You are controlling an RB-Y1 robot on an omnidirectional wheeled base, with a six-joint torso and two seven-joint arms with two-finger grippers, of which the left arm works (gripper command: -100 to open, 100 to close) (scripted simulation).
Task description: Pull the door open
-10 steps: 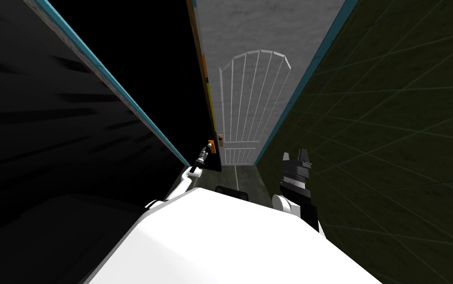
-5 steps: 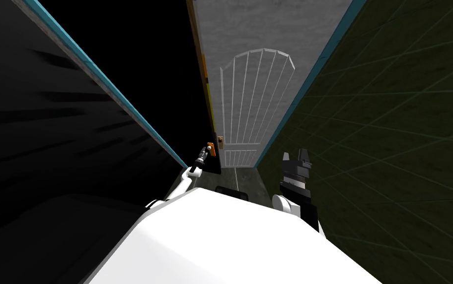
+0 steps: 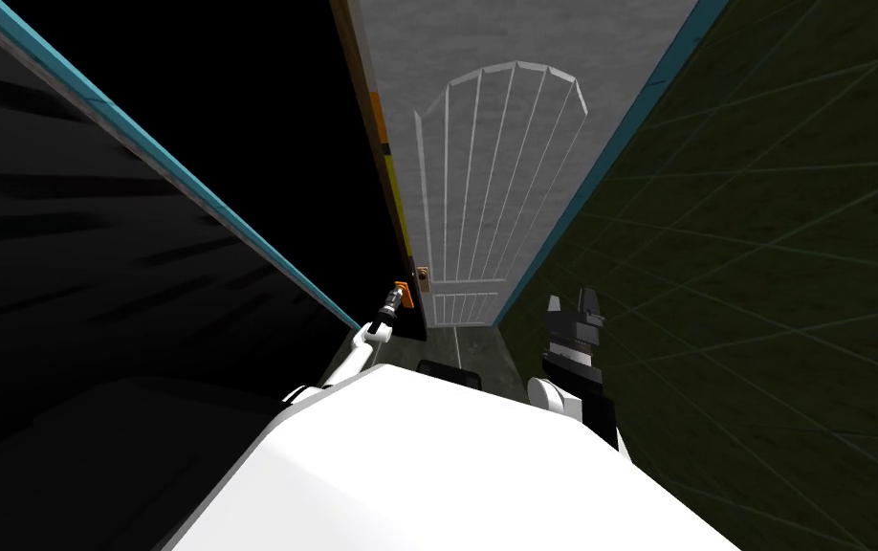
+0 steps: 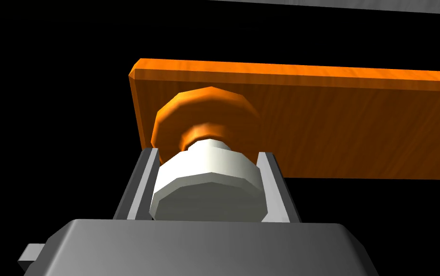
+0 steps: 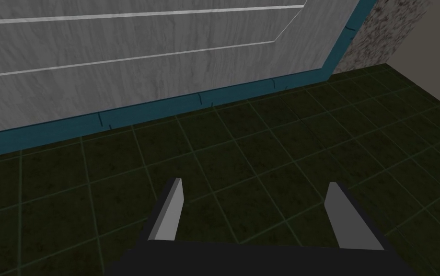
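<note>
Clamping white doorknob (image 4: pixel 208 189), left gripper (image 4: pixel 208 153).

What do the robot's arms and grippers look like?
The left arm is slim and white, dark at the wrist; the right arm is chunky black and grey. The left gripper and right gripper each have two thin, light grey blades on a box.

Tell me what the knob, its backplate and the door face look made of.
Knob: off-white, matte, faceted; material not readable. Backplate: orange, faint wood-like grain, slight sheen; possibly varnished wood. Door face: plain black, no visible grain; material unclear.
</note>
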